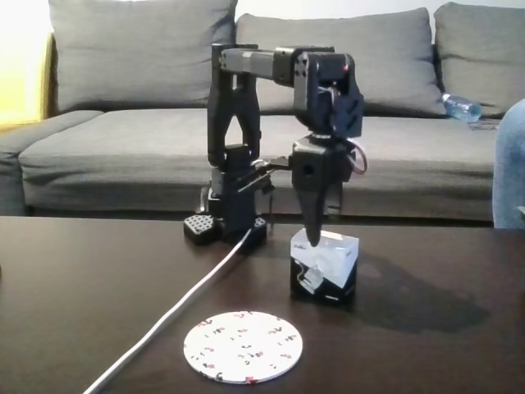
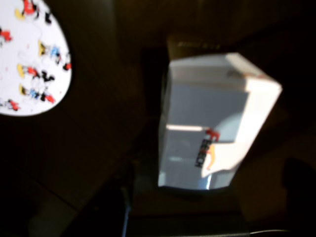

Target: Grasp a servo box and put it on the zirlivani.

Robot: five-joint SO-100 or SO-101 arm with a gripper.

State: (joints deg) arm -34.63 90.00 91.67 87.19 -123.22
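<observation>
**A:** Where does the servo box stand relative to the zirlivani?

**B:** In the fixed view it sits upright on the dark table, beyond the disc and to its right, clearly apart from it; a white cable runs past the disc's left side toward the arm's base; in the wrist view the box lies right of the disc, with bare table between them.

**A:** And the pincer?

**B:** The gripper points straight down with its tips at the box's top, toward the top's left edge as the fixed view shows it; whether the fingers stand wide or narrow I cannot tell, for the view shows them as one dark wedge, and the wrist view is blurred and dark around the box.

**A:** So the step in hand is the grasp; how should it go?

**B:** I judge it wants centring first, so that a finger comes down on either side of the carton rather than onto its lid; then descend far enough to take the box by its walls; close gently, since thin cardboard may crush or tip; lift straight up before swinging toward the disc, keeping clear of the cable.
</observation>
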